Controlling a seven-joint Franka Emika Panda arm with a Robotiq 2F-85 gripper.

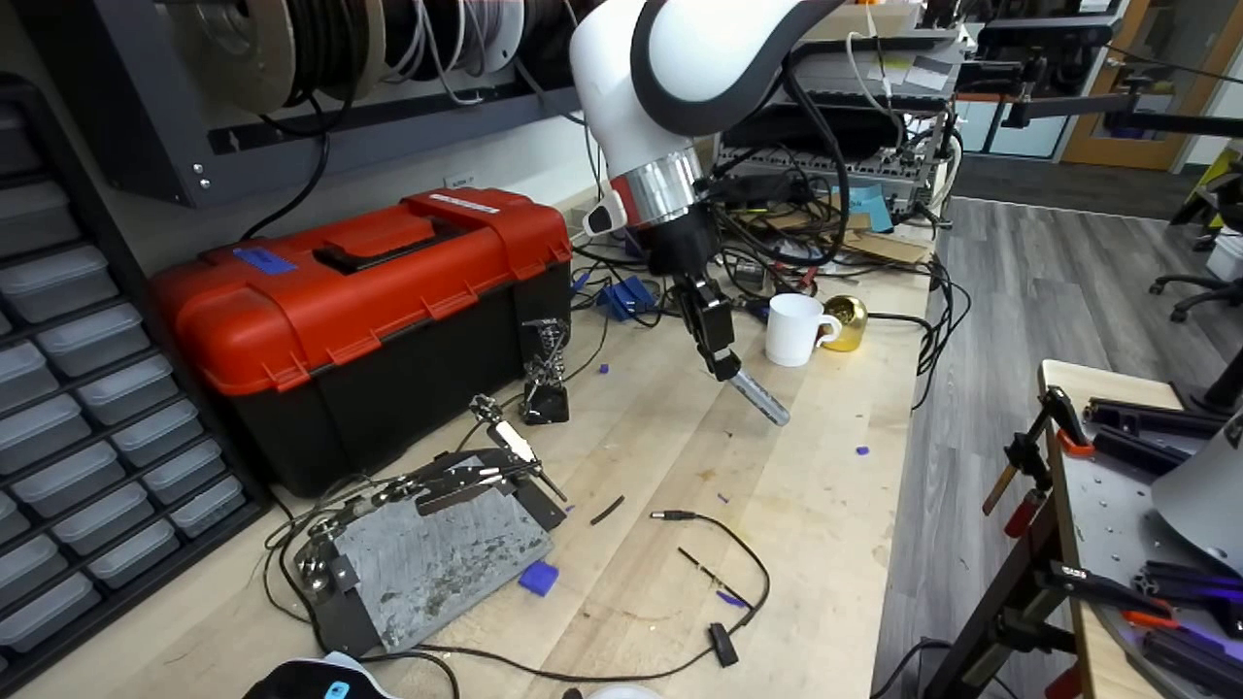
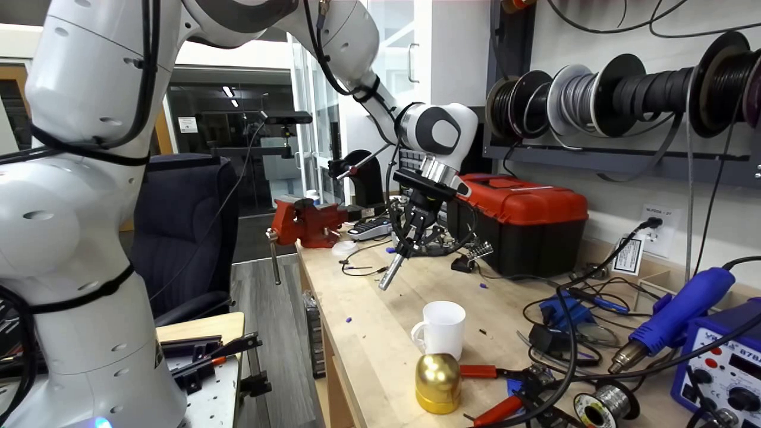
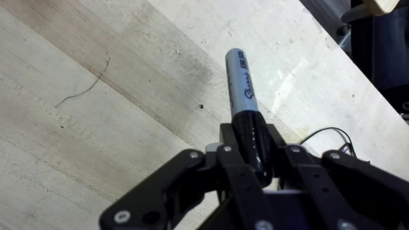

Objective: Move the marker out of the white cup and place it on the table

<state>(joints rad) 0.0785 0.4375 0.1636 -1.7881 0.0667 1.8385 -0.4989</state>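
Fingers (image 3: 227, 134) are clamping the marker (image 3: 244, 92) by its dark end, so my gripper (image 3: 251, 132) is holding it, no visible gap at the pads. Grey barrel is sticking out past the tips toward top ctr of the wrist view and slanting down; its free end is prob hanging above the table (image 1: 825, 485), tho I'm not managing to read the clearance.

That slant is worrying me most: if I'm lowering straight, the free end is likely touching first, and the marker could be pivoting btwn the pads or popping loose. If I'm releasing too high, it could be dropping, bouncing and, being round, rolling toward the table edge, upper R of the wrist view.

Farther out, a black cable (image 1: 672, 515) is lying lower ctr in an exterior view; if I'm drifting that way, the marker could be landing on it and not settling flat. White cup (image 2: 446, 330), below ctr in an exterior view, is standing upright, apart from the marker, w/ a gold pot (image 2: 438, 383) close by; a careless swing could be knocking either.
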